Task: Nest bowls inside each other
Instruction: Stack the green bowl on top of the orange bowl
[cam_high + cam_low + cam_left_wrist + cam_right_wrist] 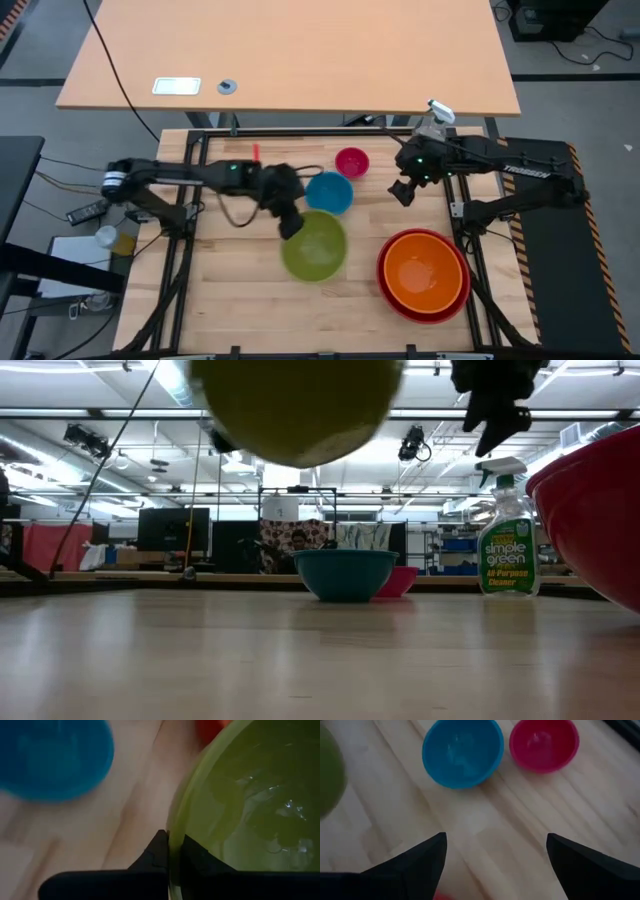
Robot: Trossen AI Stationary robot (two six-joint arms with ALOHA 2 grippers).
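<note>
My left gripper [292, 226] is shut on the lime green bowl [314, 244], which hangs in the air near the table's middle; the low view shows that bowl [296, 405] well above the tabletop. The blue bowl [328, 192] and the magenta pink bowl [352, 161] stand on their bases toward the far edge. At the right, the orange bowl [424, 272] sits inside the red bowl [400, 300]. My right gripper [403, 190] hangs open above the table, right of the pink bowl, with nothing between its fingers [427, 855]. My left gripper pinches the green bowl's rim [172, 827] on the bowl's left side, one finger [197, 855] inside the bowl and one finger [152, 855] outside. The fingers come slanting down from the table's left. The bowl is lifted clear of the table, its opening upward.
A clear spray bottle [506, 545] stands at the table's far right edge [432, 125], close to my right arm. Bare wood lies between the green bowl and the red and orange pair, and along the near edge.
</note>
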